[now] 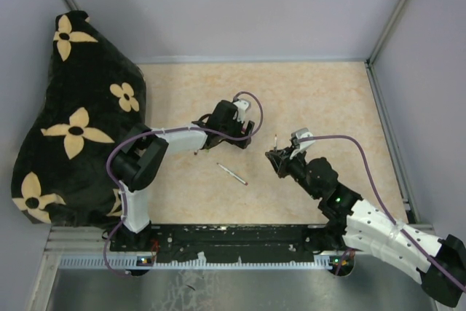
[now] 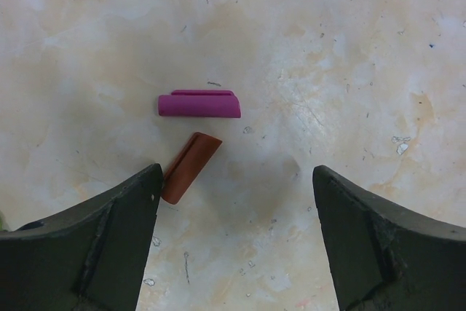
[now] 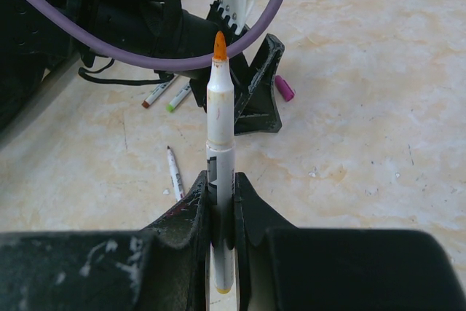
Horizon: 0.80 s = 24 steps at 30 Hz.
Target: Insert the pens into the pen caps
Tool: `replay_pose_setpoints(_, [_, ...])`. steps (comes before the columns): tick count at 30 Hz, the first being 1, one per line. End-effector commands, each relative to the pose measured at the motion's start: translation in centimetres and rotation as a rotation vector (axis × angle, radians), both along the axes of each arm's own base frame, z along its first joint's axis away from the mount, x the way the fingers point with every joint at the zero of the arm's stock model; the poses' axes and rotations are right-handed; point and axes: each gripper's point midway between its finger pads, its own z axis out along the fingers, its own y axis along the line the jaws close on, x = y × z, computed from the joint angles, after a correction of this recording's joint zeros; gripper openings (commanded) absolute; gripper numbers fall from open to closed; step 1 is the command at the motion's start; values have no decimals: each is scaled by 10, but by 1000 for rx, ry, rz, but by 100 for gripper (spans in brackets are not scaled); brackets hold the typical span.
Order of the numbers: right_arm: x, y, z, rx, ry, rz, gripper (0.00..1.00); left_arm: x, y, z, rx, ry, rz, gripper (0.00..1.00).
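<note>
Seen near the bottom centre of the right wrist view: right gripper [image 3: 221,202] with jaws clamped on the orange pen [image 3: 220,147], held upright, orange tip uppermost, no cap on it; gripped low on the barrel with a long free length above, so likely to swing or slide if the tip were pressed off-axis into a cap. Further up, left of centre: a third loose pen [image 3: 175,172] lying flat on the bench [image 3: 378,107]; beyond it, upper left, two more pens [image 3: 167,92] lying side by side, one red-tipped, one green-tipped, just beside the left arm's dark bulk; easily swept by that arm. Seen in the left wrist view: left gripper [image 2: 233,231] with jaws wide apart and holding nothing, low over the bench; dark red cap [image 2: 191,167] at lower left of centre, lying at a slant, one end at or under the left finger [image 2: 95,238]; magenta cap [image 2: 199,104] just above it, lying level, apart from the red one. Judged risk: red cap off-centre, so closing might knock it or roll it rather than pinch it; caps close together, so both might be caught. Orange-yellow and green caps not made out anywhere.
</note>
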Motion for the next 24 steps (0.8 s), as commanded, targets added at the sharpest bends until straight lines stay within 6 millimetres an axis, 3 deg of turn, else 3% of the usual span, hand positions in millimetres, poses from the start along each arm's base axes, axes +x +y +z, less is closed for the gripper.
replay_pose_setpoints(1, [4,0,24,47,-60,-10,0,-18,-2,-10,-1,71,-21,87])
replay_pose_setpoints(11, [3,-1,22,50,-56,-11,0,-35,-2,-19,22,121,-11,79])
replay_pose_setpoints(24, [2,-4,22,53,-57,-16,0,-15,13,-22,157,89,69,67])
